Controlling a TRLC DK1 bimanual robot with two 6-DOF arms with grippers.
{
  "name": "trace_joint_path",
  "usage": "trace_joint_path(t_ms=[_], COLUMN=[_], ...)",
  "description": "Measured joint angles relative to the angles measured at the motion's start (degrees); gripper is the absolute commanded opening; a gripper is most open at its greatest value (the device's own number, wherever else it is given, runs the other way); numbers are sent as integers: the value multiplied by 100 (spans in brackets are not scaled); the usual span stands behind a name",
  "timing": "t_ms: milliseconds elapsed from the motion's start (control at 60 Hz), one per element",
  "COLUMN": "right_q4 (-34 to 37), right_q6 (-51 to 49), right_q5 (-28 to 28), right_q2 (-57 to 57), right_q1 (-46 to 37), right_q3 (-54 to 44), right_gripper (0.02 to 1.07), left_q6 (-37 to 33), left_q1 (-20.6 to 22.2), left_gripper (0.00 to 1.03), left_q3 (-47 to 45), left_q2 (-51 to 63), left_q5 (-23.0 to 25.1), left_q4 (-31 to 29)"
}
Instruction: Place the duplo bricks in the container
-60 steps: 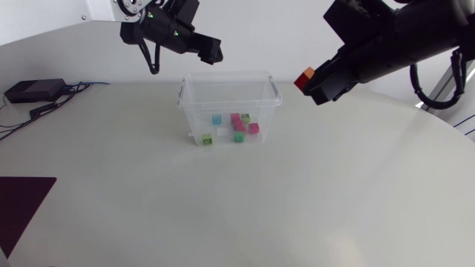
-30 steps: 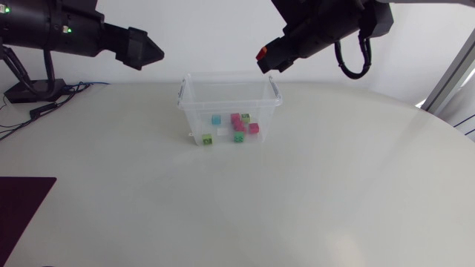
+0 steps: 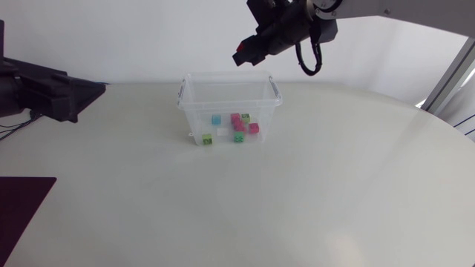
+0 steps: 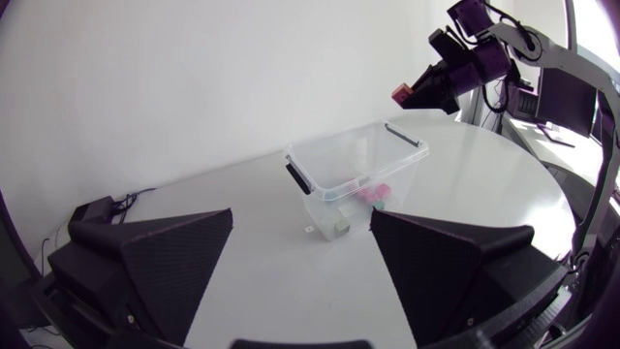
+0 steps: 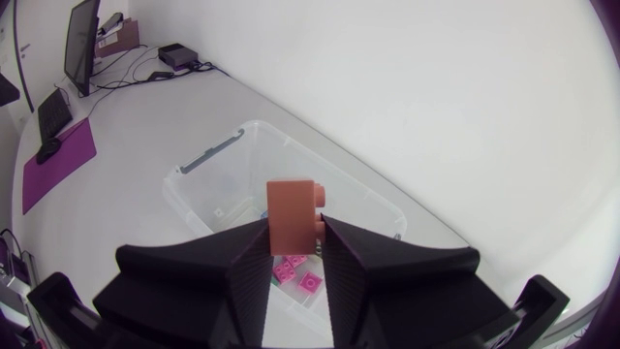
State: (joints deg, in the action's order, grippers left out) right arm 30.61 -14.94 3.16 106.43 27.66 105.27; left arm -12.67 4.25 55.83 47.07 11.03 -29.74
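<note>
A clear plastic container stands at the table's far middle with several small bricks inside: pink, blue and green. My right gripper hangs above the container's far rim, shut on a red-orange duplo brick that sticks out between its fingers; the container lies below it. My left gripper is at the left edge, well left of the container, open and empty. In the left wrist view the container lies ahead between the spread fingers, and my right gripper hangs above it.
A black box with cables lies at the table's far left edge. A dark purple mat covers the near left corner. The table's near and right parts are bare white surface.
My right gripper has carried the brick leftward, from right of the container to above its far rim. My left arm has drawn back to the left edge of the table.
</note>
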Motion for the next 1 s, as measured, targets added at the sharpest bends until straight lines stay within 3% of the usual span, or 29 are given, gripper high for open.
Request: trace_joint_path(t_ms=[250,367,417,433,467,517,533,633,750,1000], right_q4=[-577,-861,-909,-925,-964,-1071,-1093,-1193,-1917,-3228], right_q6=[44,44,42,42,39,35,37,37,98,192], right_q5=[2,-52,-116,-146,-201,-352,-378,-496,-852,-1532], right_q2=[612,1012,1224,1287,1436,1580,1611,1727,1517,-686], right_q1=[13,61,90,103,129,166,177,227,247,181], right_q3=[85,210,343,393,472,518,527,570,175,-2131], right_gripper=[21,26,43,60,79,101,104,103,103,103], left_q6=[-157,-258,-278,-280,-282,-282,-282,-282,-282,-389], left_q1=[-509,-636,-684,-704,-748,-763,-763,-820,-916,-1152], left_gripper=[100,100,100,100,100,100,100,100,100,100], left_q3=[-632,-929,-1049,-1088,-1163,-1263,-1287,-1495,-1727,-2131], left_q2=[-1141,-1665,-1886,-1956,-2105,-2284,-2323,-2555,-2865,-3432], left_q5=[-22,-28,-20,-26,-28,-26,-26,-24,-26,-44], left_q4=[2,-22,-37,-35,-35,-35,-35,-37,-35,98])
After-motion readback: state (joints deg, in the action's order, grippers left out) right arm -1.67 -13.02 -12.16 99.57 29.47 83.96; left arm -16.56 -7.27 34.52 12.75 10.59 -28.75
